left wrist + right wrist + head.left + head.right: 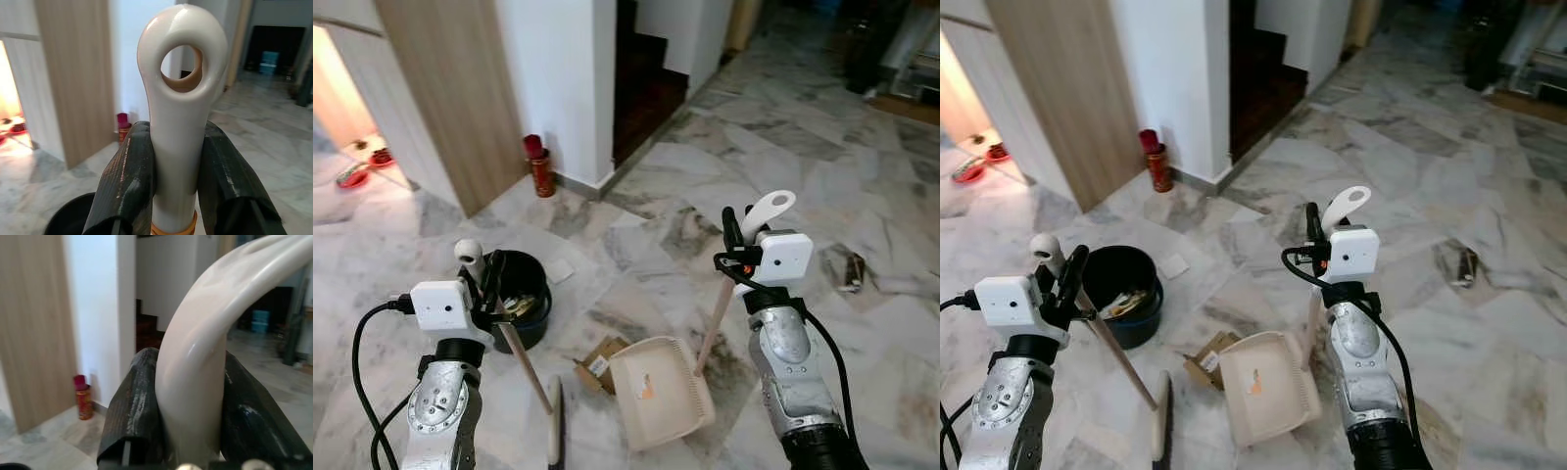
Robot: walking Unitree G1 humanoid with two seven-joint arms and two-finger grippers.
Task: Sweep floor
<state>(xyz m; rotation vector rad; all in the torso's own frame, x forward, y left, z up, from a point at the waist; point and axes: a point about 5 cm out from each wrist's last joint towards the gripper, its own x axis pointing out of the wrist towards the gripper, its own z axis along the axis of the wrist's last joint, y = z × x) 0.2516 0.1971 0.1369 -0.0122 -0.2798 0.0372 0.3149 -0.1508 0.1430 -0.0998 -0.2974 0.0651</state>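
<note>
Left gripper clamps broom handle; right gripper clamps dustpan handle, pan on floor by cardboard scrap, near bin. Step: collecting. Next, prob.: brush scrap into pan w/ broom.

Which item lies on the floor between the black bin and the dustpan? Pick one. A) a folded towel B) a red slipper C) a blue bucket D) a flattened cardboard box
D: a brown flattened cardboard box lies on the marble floor, between the black bin and the cream dustpan.
</note>
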